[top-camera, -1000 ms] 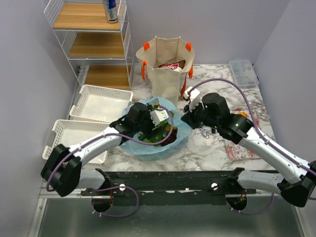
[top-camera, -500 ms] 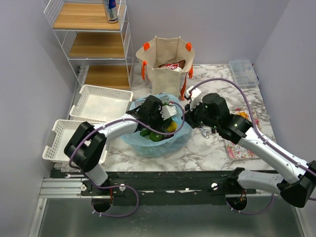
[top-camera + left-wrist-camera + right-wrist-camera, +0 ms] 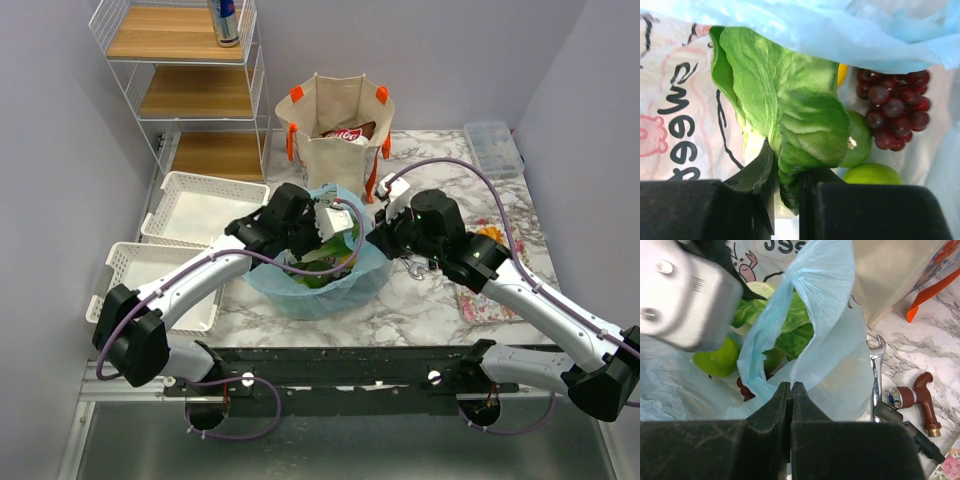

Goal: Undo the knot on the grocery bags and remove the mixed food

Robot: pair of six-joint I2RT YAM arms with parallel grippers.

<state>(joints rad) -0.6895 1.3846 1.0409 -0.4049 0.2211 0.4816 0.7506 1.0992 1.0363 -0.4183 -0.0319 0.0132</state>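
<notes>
Left wrist view: we are seeing the left jaws pinching the lower end of the lettuce [image 3: 790,110], with a fold of green leaf squeezed between them. Just beyond the leaves, dark grapes [image 3: 895,105] and a round green fruit [image 3: 872,175] are lying inside the light-blue plastic bag [image 3: 840,30], whose film is hanging over the top of the lettuce.

Right wrist view: we are seeing the right jaws pressed together on a pinch of the bag's rim, holding the mouth open. A wrench [image 3: 876,370] and a brown-handled tool [image 3: 927,400] are lying on the marble surface [image 3: 440,290] just beside the bag.

Top external view: both arms are meeting over the plastic bag at the middle of the surface. The canvas tote [image 3: 335,130] is standing upright behind it with a red snack packet [image 3: 347,133] showing inside.

We are judging the lettuce to be still down inside the bag. The grip is sitting on soft leaf, so the leaf may be tearing or slipping free as it rises. The overhanging film may be snagging the head and dragging the whole bag upward, spilling the grapes and fruit. The thin rim in the right jaws may also be ripping under that pull.
</notes>
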